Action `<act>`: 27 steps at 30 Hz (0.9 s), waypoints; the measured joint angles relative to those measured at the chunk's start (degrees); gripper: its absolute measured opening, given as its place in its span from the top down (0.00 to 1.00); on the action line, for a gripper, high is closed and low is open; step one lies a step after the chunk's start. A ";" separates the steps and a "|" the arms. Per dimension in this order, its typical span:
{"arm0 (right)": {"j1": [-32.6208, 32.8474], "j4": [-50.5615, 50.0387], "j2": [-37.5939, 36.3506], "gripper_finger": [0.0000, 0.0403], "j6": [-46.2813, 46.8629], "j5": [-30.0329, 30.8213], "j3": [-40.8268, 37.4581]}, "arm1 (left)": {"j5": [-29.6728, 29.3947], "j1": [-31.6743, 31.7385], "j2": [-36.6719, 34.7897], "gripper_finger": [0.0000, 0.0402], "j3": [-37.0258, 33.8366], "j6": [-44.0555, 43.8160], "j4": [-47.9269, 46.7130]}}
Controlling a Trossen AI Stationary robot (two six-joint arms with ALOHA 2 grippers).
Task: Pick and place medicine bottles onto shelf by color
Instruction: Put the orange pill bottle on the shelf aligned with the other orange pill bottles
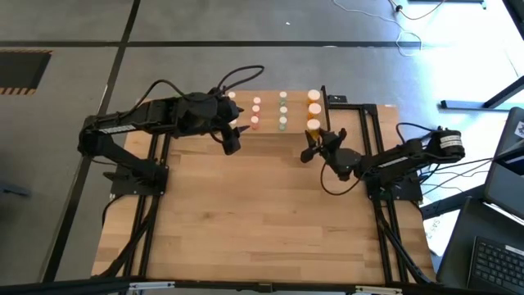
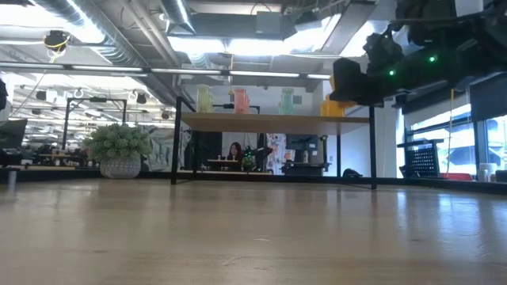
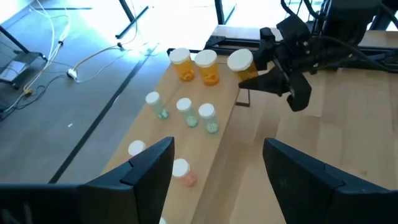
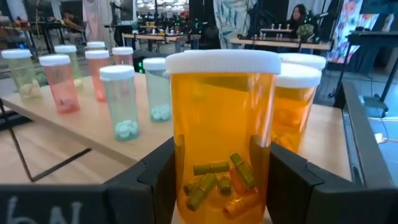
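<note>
The shelf (image 1: pixel 269 112) stands at the table's far edge and carries rows of medicine bottles: yellowish (image 1: pixel 232 96), pink (image 1: pixel 256 112), green (image 1: pixel 283 110) and orange (image 1: pixel 313 102). My right gripper (image 1: pixel 318 136) is at the shelf's near right corner, shut on a larger orange bottle (image 4: pixel 224 137) with a white cap and capsules inside. This bottle stands in line with two other orange ones (image 3: pixel 198 65). My left gripper (image 3: pixel 217 155) hovers open above the shelf's near left part, holding nothing. My right gripper pinches the orange bottle's lower body (image 4: pixel 186 168) between its two fingers (image 4: pixel 155 180), one on each side. The fingers come level from the table's near side. The bottle is upright, its base about level with the shelf board (image 2: pixel 269 120); whether it rests there I cannot tell.
A potted green plant ball (image 2: pixel 119 150) stands at the far left beyond the table. Black frame rails (image 1: pixel 151 205) run along both sides of the tabletop. A laptop (image 1: pixel 499 254) lies off the right edge. A person (image 2: pixel 235 150) sits in the room behind.
</note>
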 joint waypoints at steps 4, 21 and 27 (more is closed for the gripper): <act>-0.17 2.59 0.57 0.53 -3.17 0.25 0.00 | 0.00 0.00 0.00 0.40 0.00 0.02 0.00; -2.66 3.76 3.87 0.53 -1.53 4.46 0.02 | 0.20 0.00 0.00 0.40 0.01 0.07 -0.18; -3.62 5.01 4.07 0.53 -1.62 4.35 0.02 | 0.20 0.00 0.00 0.40 0.02 0.08 -0.20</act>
